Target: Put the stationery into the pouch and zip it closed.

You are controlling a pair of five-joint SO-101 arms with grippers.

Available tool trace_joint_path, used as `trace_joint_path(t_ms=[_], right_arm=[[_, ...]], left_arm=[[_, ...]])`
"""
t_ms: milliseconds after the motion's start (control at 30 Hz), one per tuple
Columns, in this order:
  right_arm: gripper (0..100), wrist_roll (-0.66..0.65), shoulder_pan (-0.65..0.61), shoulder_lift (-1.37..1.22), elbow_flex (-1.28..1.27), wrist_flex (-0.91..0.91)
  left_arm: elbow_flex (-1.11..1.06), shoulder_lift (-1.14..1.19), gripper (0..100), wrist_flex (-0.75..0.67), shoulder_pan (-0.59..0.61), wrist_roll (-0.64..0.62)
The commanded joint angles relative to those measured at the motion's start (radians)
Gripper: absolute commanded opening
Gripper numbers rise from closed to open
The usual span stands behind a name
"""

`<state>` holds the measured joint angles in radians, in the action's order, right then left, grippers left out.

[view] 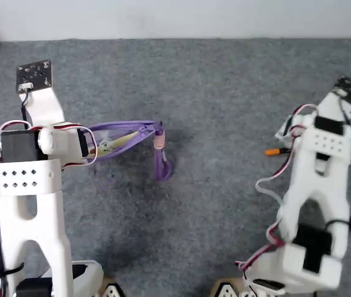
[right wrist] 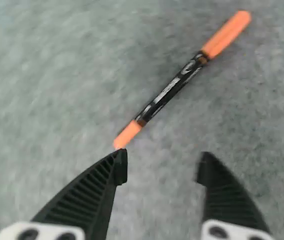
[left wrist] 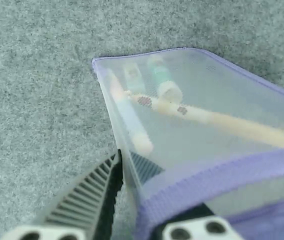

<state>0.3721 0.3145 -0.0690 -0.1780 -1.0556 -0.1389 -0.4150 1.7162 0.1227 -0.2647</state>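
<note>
High view: the pouch (view: 123, 137) lay on the grey desk (view: 212, 93) at the tip of the left arm, which held it by one end, its mouth seam running away toward a purple strap (view: 162, 162) that trailed off the far end. Holding that end would, in my judgement, steady the pouch so that it can be loaded. An orange marker (view: 275, 150) lay on the desk beside the right arm, well apart from the pouch and not yet packed. Left wrist view: the left pincer (left wrist: 144, 192) was pressed together on the pouch wall just beside its purple edging, pinching the fabric between its ribbed fingers (left wrist: 89, 200). Through the clear wall several pens (left wrist: 159, 80) and a cream stick (left wrist: 232, 125) showed inside, so part of the stationery was judged already loaded. Right wrist view: the right pincer (right wrist: 163, 159) was spread wide and empty, with the near orange end of the marker just beyond one fingertip (a pose that suggested a pick-up was being lined up). Markings: the marker's black barrel carried pale print and the cream stick two small dark patches; none of it was legible.
</note>
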Motion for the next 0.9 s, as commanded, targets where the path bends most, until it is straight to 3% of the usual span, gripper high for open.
trace_joint_path(t_ms=[0,533,767,867], right_arm=[[26.7,0.020,0.050,-0.122,0.169,0.005],[25.9,0.014,0.120,-0.730,0.770,0.024],[0.6,-0.018,0.131,-0.834,0.870,-0.051],[1.8,-0.023,0.134,-0.820,0.896,-0.102]], left_arm=[[0.027,0.005,1,-0.014,-0.009,-0.005],[0.027,0.005,1,-0.015,-0.009,-0.005],[0.027,0.005,1,-0.014,-0.009,-0.005],[0.027,0.005,1,-0.014,-0.009,-0.005]])
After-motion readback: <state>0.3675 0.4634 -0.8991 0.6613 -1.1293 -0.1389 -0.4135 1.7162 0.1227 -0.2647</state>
